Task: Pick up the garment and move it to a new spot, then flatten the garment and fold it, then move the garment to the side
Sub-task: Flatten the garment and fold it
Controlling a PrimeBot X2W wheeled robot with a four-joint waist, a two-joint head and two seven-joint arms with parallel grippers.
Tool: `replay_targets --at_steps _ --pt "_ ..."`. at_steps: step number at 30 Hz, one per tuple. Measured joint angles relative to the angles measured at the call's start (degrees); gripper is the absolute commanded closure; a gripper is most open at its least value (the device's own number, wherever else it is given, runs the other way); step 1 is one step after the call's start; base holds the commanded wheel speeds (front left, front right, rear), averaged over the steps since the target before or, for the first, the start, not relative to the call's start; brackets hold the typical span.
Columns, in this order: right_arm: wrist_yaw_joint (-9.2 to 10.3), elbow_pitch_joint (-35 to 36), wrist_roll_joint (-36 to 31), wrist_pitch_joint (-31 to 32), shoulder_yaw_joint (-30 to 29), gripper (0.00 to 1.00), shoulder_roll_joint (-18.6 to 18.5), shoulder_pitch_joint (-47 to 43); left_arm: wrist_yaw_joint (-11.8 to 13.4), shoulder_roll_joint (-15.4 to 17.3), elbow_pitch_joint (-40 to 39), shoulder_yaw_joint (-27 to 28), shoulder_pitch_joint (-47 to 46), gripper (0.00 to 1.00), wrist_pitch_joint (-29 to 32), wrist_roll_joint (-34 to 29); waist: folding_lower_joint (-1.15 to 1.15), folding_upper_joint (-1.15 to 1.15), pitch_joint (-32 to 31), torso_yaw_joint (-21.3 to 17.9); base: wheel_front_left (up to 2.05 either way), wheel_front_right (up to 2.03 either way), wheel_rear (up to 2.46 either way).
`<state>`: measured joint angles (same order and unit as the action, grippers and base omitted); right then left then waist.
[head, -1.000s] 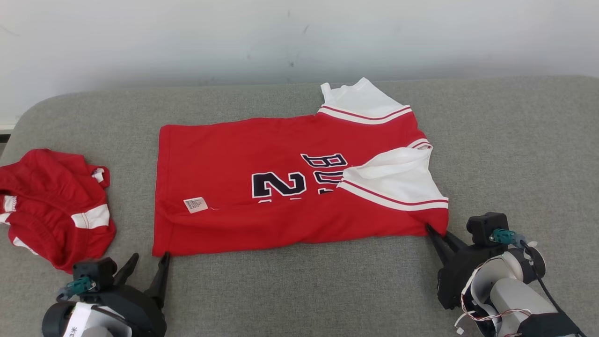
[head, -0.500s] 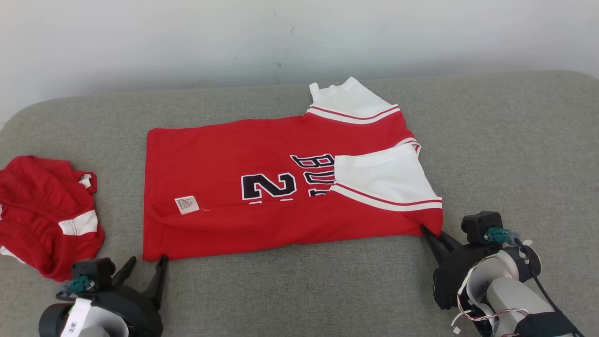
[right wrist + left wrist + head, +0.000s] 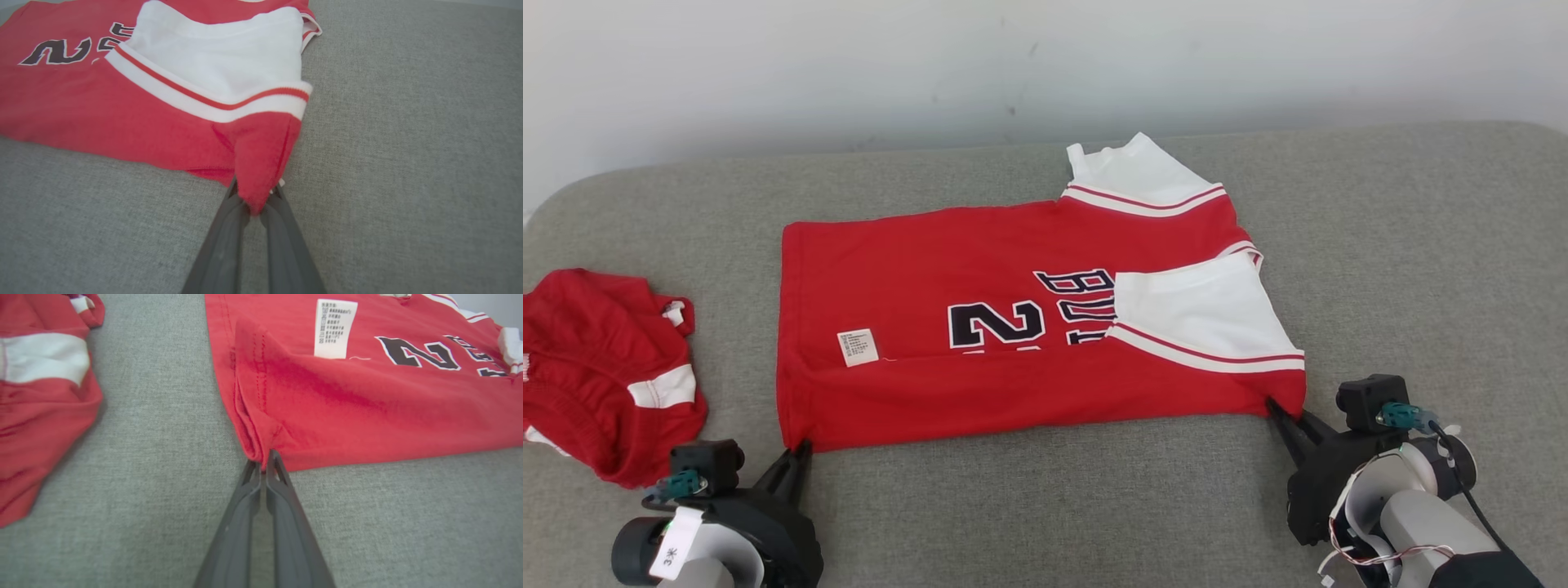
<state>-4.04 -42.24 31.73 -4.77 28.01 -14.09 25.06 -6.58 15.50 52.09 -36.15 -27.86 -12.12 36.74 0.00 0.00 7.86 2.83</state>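
Soft, even light, with faint shadows along the shirt. The head view is sharp; wrist views stretch at the corners, the near fingers blurred.

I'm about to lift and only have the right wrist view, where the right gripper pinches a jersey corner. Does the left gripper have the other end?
Observer: Yes. The left gripper is shut on the red jersey at its near hem corner.
Operator: Is anything lying near that side?
Observer: A second red garment lies crumpled to the left of the jersey, apart from it.
Operator: And the far sleeve?
Observer: The far white sleeve lies spread out past the jersey's far edge, on the grey cushion.
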Motion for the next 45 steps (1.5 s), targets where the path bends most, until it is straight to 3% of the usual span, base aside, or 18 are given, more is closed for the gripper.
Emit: replay_targets --at_steps 15,27,45 --pt "0.08 0.4 2.0 -0.3 -1.8 1.0 -1.4 -2.4 -0.5 -0.4 1.5 -0.5 1.2 1.0 -0.5 0.2 0.0 0.0 -2.7 2.1 0.0 0.0 0.0" --pt "0.0 4.4 3.6 -0.7 -1.8 1.0 -2.0 -12.1 -0.6 0.0 2.0 -1.3 7.6 1.0 -0.6 1.1 -0.01 0.0 -7.7 3.1 0.0 0.0 0.0" --pt "2.6 13.1 4.8 2.8 -2.6 1.0 -5.0 -19.3 -0.6 1.3 -1.0 -1.4 11.7 1.0 -1.0 1.5 -0.01 -0.01 -9.8 -2.0 0.0 0.0 0.0"
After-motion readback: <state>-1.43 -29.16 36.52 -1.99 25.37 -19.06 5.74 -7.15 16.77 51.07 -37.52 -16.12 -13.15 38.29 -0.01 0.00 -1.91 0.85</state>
